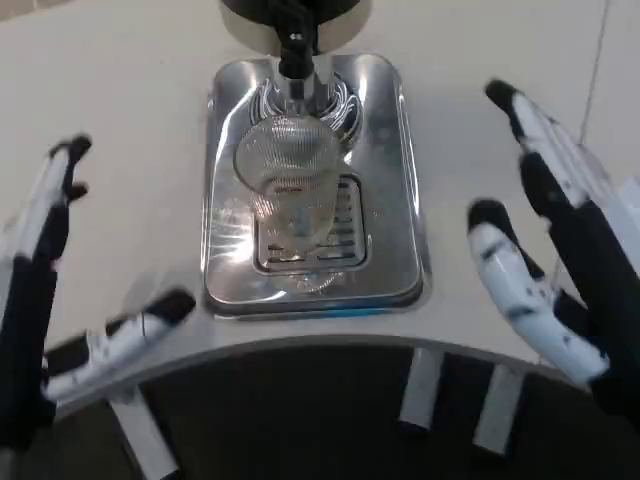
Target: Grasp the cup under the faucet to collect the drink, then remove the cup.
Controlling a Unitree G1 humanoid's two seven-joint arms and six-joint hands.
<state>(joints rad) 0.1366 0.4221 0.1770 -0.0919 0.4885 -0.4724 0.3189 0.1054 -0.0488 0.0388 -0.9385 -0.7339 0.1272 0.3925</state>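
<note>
Flanking clear ribbed plastic cup (pixel 290 185) on shiny steel drip tray (pixel 390 160) under black faucet (pixel 295 45): left robot hand (pixel 60 290) and right robot hand (pixel 555 245), both spread, empty. Risk: thin cup tipping or crushing on grasp.

The cup (pixel 290 185) stands on the drip tray (pixel 390 250), directly under the faucet (pixel 296 60). The tray sits on the worktop (pixel 120 90), near its front edge. The left hand (pixel 45 290) is left of the tray and the right hand (pixel 555 240) is right of it, both apart from the cup.
</note>
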